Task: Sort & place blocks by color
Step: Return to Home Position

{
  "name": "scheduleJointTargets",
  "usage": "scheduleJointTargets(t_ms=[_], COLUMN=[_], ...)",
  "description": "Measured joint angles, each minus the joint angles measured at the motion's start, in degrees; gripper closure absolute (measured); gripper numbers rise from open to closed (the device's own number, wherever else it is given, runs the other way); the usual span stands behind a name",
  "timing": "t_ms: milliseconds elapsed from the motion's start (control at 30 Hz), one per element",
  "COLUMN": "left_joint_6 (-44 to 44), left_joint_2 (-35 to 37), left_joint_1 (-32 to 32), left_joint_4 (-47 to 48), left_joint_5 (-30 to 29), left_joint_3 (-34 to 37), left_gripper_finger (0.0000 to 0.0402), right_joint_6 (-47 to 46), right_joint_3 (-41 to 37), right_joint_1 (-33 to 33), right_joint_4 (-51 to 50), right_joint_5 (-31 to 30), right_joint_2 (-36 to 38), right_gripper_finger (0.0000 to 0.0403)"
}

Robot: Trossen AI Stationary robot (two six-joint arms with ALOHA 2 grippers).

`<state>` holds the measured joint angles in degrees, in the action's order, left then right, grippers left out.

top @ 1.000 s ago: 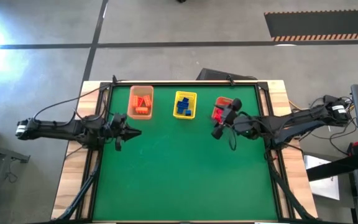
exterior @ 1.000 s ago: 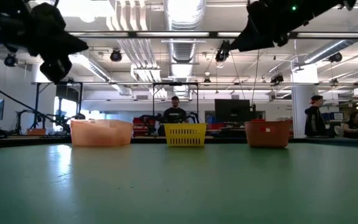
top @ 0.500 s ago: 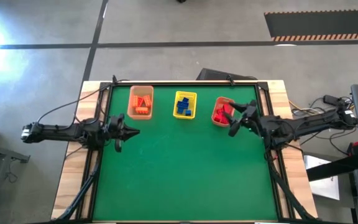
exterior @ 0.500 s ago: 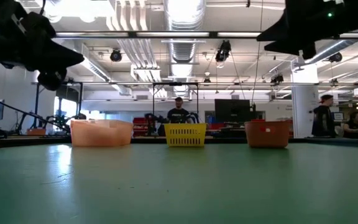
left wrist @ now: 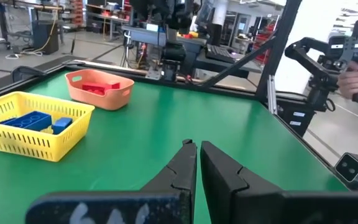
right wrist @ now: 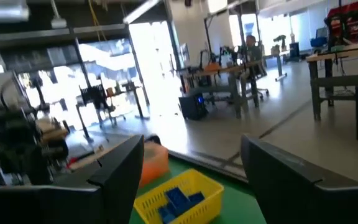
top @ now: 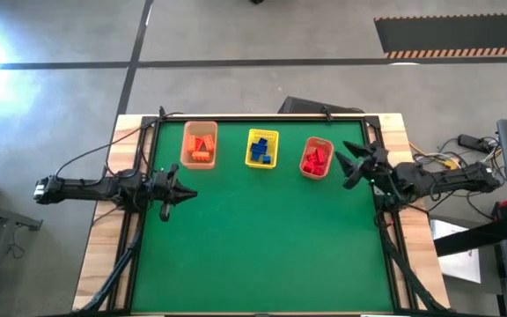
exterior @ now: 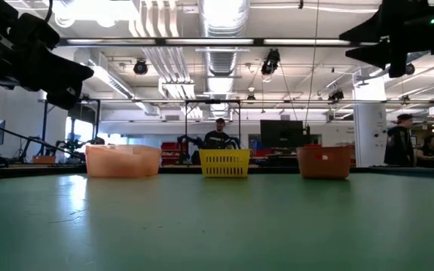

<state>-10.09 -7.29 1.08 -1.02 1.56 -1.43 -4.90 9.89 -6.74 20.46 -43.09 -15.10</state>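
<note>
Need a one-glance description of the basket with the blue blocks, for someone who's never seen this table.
On the green table, three small baskets stand in a row along the far edge. Take the middle one: the yellow basket, holding the blue blocks. Its neighbours, the light orange basket and the red-orange basket, have solid walls; only this one is yellow and slotted.

A: Any legible text, labels or numbers in these views?
B: None. The white marks on the dark housing behind the left gripper (left wrist: 194,144) are too blurred to read. The dark floor mat with the orange-striped edge (top: 456,35) carries stripes only.
</note>
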Motion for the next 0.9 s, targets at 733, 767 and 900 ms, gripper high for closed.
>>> scheduleJointTargets(t_ms=[733,767,900], left_joint_6=[-1.6,-1.6,-1.6], left_joint_2=[-0.4,-0.4,-0.4], left_joint_1=[0.0,0.0,0.0], left_joint_4=[-0.5,-0.7,-0.7], left_joint_5=[0.2,0.2,0.2], left_joint_3=[0.0,0.0,0.0], left_gripper_finger=[0.0395,0.0395,0.0395], right_joint_6=[10.4,10.1,9.5], right_joint_3=[-3.9,-3.8,-3.9], right_joint_1=[0.0,0.0,0.0], right_joint_4=[-1.6,-2.2,-4.8], right_joint_5=[0.0,0.0,0.0], right_joint_2=[15.0,15.0,15.0], right_gripper_finger=[0.0149,0.0149,0.0149])
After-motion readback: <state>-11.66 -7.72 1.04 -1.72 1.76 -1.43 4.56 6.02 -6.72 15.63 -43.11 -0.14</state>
